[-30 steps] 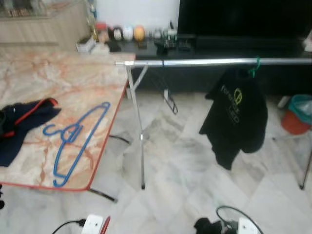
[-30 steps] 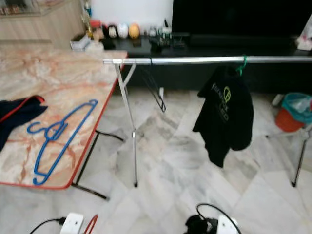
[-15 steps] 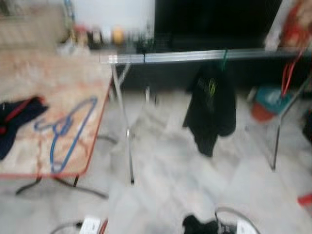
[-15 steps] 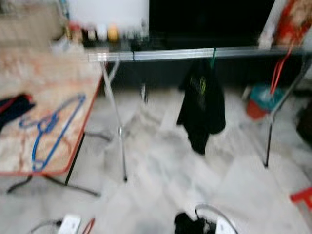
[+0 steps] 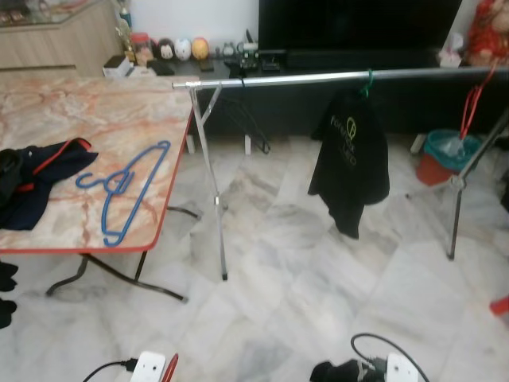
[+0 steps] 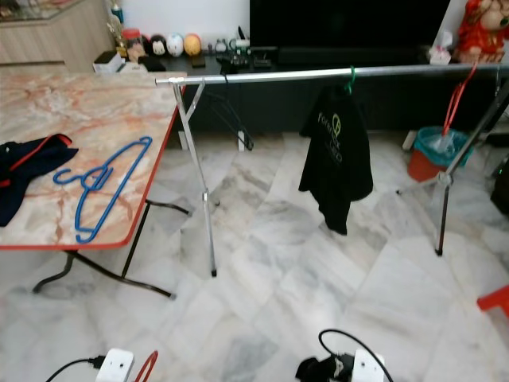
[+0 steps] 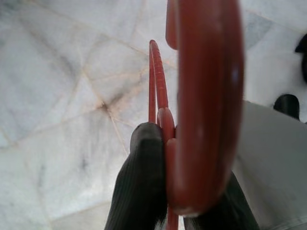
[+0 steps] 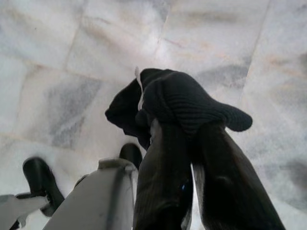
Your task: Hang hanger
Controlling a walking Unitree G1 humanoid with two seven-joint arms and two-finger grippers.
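Note:
My left gripper (image 7: 165,143) is shut on a red hanger (image 7: 206,96), held low over the marble floor; a red tip of the hanger (image 5: 170,368) shows at the bottom of the left eye view. Ahead stands a silver clothes rail (image 5: 318,78). On it hang a black T-shirt (image 5: 350,159) on a green hanger, a thin black hanger (image 5: 250,127) and another red hanger (image 5: 471,103) at the right end. My right gripper (image 8: 158,100) hangs low near the floor, its fingers holding a bunched black cloth.
A marble-topped folding table (image 5: 151,103) stands to the left, with a blue hanger (image 5: 127,187) and a dark garment (image 5: 40,179) on it. A teal and red bucket (image 5: 441,155) sits by the rail's right leg. A black TV cabinet (image 5: 358,56) runs behind.
The camera has pulled back and swung right, so the rail's right end with its red hanger and leg is in view. Nothing in the scene has moved.

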